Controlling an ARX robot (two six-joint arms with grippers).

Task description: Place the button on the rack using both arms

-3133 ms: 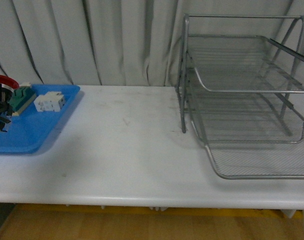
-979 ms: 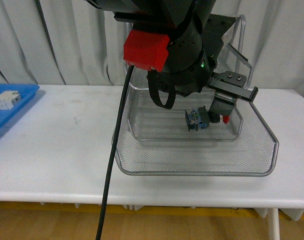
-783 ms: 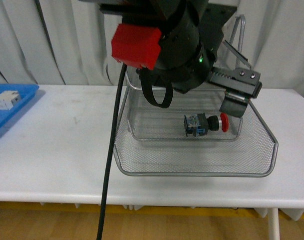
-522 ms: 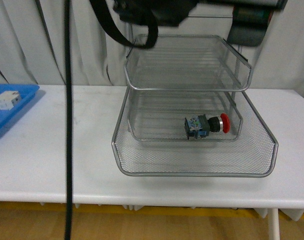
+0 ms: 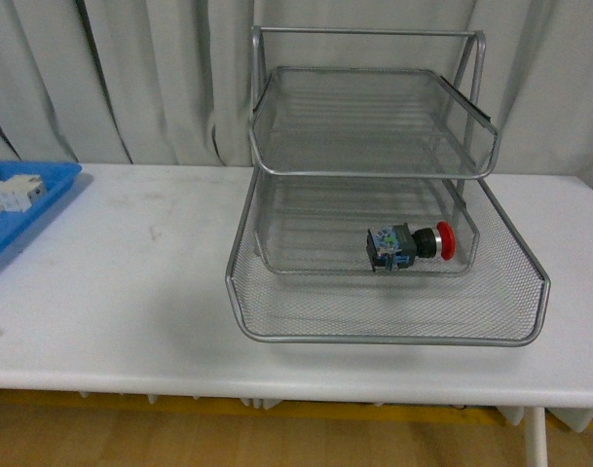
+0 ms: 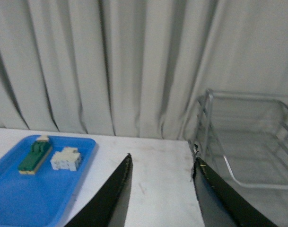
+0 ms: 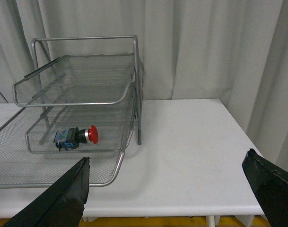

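- Gone from the front view are the dark arm and its cable that were crossing it half a second ago; the button [image 5: 413, 246] is lying where it was, on its side, red cap pointing to the robot's right.
- It is apparently resting in the middle tier of the rack [image 5: 384, 339], near that tier's front wall; top tier is sitting bare.
- Left pincer [image 6: 160, 198] is hanging partly open with nothing between its fingers; right pincer [image 7: 167, 198] is spread wide and carrying nothing, well back from the rack.
- Risk, as judged: the round collar is making the button liable to roll on the mesh if anything knocks the frame, such as an arm swinging near the uprights.
- Blue tray [image 6: 21, 198], at the robot's left on the table [image 5: 130, 292], is holding a green-and-cream switch [image 6: 35, 155] and a white block [image 6: 65, 160] just beside it.
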